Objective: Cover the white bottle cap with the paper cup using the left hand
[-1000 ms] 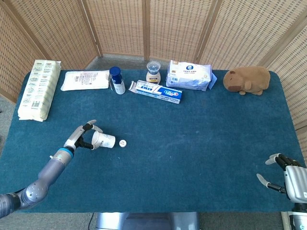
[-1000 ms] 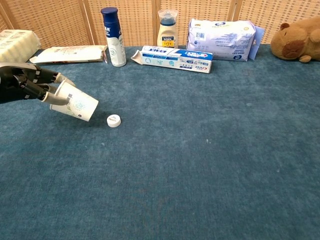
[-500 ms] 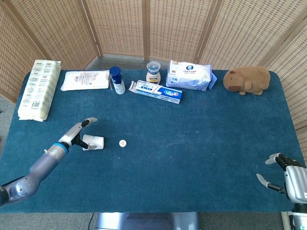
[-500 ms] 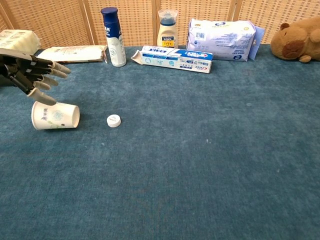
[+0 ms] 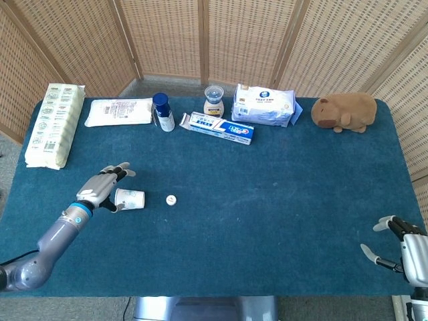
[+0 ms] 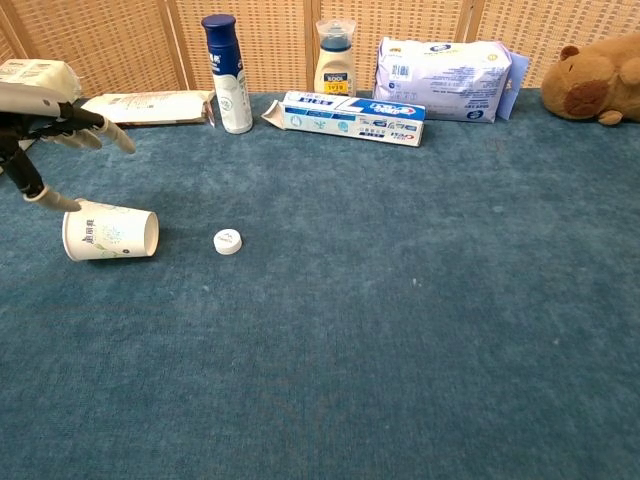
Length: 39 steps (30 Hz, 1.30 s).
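The paper cup [image 5: 130,198] [image 6: 110,233] lies on its side on the blue cloth, its base turned toward the white bottle cap [image 5: 171,200] [image 6: 228,241], which sits a short way to its right. My left hand [image 5: 101,189] [image 6: 45,140] hovers just left of and above the cup with fingers spread, holding nothing. In the chest view a fingertip hangs close to the cup's mouth; contact cannot be told. My right hand [image 5: 401,245] hovers open at the table's front right corner, seen only in the head view.
Along the back edge stand a blue bottle [image 5: 162,112], a small jar [image 5: 214,101], a toothpaste box [image 5: 221,127], a wipes pack [image 5: 264,105] and a plush toy [image 5: 344,112]. Two flat packs [image 5: 119,112] [image 5: 55,124] lie at the back left.
The left hand let go of the cup, which dropped onto its side left of the cap. The hand then drew back to the left and spread its fingers.
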Motion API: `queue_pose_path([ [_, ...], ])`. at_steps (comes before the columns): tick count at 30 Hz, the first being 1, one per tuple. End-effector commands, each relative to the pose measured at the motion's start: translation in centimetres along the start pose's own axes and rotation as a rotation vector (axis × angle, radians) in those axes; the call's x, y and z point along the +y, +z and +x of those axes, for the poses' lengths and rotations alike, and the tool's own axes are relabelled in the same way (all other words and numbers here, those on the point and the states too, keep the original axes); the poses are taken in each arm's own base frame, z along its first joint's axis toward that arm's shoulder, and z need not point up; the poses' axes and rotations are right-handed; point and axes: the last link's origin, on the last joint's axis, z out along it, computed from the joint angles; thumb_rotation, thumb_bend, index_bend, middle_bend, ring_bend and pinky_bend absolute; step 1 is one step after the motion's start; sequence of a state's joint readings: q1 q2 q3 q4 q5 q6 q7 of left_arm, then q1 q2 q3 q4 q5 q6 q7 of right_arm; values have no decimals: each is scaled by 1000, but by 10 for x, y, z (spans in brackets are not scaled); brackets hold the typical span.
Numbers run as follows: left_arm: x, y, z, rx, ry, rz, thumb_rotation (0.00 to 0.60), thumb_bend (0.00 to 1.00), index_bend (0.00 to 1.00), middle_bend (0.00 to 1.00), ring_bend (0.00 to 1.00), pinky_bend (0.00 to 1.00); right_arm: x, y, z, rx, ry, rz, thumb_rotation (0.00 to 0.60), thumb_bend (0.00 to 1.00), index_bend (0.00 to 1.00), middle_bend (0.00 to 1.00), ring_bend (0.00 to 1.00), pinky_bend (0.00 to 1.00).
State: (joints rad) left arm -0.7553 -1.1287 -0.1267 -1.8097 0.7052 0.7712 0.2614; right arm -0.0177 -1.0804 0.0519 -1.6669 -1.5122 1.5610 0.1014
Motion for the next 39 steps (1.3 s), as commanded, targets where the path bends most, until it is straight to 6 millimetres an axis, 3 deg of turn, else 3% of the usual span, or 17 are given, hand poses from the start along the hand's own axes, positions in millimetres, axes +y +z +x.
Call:
queue_pose_path([
  [1, 11, -1, -20, 31, 206, 10, 600, 282, 168, 11, 0, 1, 2, -1, 1, 3, 1, -4, 407, 261, 442, 373, 408, 402],
  [15, 27, 15, -55, 36, 269, 49, 600, 279, 188, 11, 0, 2, 9, -5, 3, 8, 6, -19, 414, 260, 441, 373, 408, 406],
  [24, 29, 23, -63, 42, 251, 68, 600, 279, 196, 10, 0, 1, 12, -6, 5, 13, 9, -28, 410, 260, 442, 374, 408, 406],
  [33, 28, 26, -71, 70, 234, 77, 600, 312, 414, 11, 0, 1, 11, -7, 7, 18, 12, -28, 410, 260, 442, 373, 408, 411],
  [39, 24, 24, -74, 75, 240, 92, 600, 314, 443, 11, 0, 1, 9, -7, 9, 25, 21, -25, 412, 260, 442, 374, 408, 414],
])
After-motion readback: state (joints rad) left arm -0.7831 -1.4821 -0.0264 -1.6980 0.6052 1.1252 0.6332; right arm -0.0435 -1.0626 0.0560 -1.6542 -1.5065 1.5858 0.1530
